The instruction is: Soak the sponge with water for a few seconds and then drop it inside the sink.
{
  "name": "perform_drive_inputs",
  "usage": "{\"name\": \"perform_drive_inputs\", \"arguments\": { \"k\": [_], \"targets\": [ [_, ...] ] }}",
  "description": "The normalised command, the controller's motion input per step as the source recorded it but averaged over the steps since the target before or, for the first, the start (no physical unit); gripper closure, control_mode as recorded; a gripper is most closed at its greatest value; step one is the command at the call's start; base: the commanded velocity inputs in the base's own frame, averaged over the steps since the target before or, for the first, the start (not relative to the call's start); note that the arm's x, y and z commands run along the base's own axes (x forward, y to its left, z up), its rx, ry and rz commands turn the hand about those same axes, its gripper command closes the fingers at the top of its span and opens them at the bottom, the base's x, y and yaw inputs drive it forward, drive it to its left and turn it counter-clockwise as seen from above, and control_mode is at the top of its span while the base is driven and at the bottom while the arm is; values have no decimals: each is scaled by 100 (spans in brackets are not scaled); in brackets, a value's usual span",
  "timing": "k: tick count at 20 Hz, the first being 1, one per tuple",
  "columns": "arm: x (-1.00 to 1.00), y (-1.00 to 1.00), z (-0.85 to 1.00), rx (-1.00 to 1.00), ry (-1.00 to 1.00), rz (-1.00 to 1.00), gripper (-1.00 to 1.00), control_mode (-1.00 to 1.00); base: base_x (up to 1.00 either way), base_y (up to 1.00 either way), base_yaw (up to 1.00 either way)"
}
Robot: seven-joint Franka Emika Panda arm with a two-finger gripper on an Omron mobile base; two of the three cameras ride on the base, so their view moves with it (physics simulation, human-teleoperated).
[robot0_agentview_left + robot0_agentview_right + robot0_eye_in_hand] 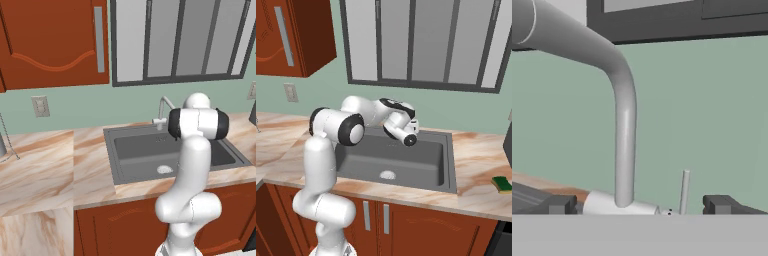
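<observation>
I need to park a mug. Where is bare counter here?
Bare marble counter lies left of the sink, and a patch between the sink and the sponge. It is crowded behind the basin, where the open gripper faces the faucet.

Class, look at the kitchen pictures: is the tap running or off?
Off, as far as the pictures show. No stream falls from the faucet into the sink, and the basin looks dry around the drain.

A grey faucet (624,125) rises before the green wall (712,110), below a dark-framed window (421,42).
</observation>
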Motion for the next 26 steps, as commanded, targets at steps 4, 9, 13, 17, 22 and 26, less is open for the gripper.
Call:
{"name": "perform_drive_inputs", "arguments": {
  "k": [4, 9, 13, 17, 22, 26],
  "targets": [
    [13, -3, -4, 0, 0, 0, -100, -100, 0, 0, 0],
    [15, -2, -9, 0, 0, 0, -100, -100, 0, 0, 0],
    [13, -8, -12, 0, 0, 0, -100, -100, 0, 0, 0],
    [7, -13, -14, 2, 0, 0, -100, -100, 0, 0, 0],
    [8, -4, -11, 5, 0, 0, -100, -100, 0, 0, 0],
    [10, -1, -2, 7, 0, 0, -100, -100, 0, 0, 0]
  ]
}}
